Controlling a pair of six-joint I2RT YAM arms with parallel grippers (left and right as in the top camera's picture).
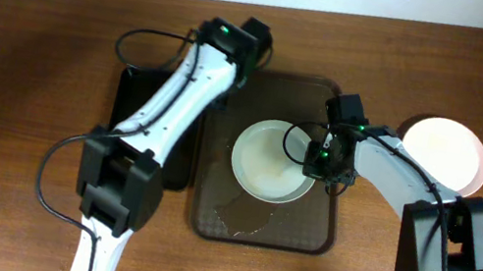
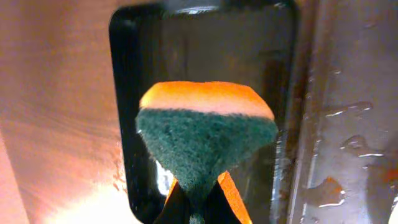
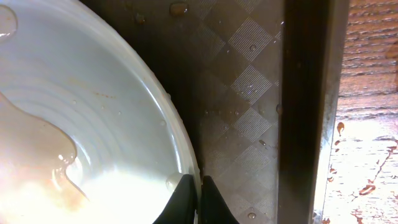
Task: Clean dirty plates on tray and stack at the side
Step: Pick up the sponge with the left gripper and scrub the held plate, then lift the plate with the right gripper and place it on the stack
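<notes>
I see the plate point(image 1: 269, 160) centred on the tray point(image 1: 310, 227): wet, glossy, stiff, likely slippery. My right gripper point(image 3: 196, 202) has its jaws pinched narrow on the 3 o'clock rim, a sensible hold. My left gripper point(image 2: 196, 214) jaws clamp the sponge point(image 2: 205, 143).

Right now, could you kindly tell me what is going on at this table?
The right gripper pinches the rim of a round white plate, wet with pooled liquid, lying on the large dark brown rectangular tray. The left gripper holds a green-and-orange sponge above the narrow black tray, off to the side of that plate. A second white plate sits on the wooden table beside the right arm.
</notes>
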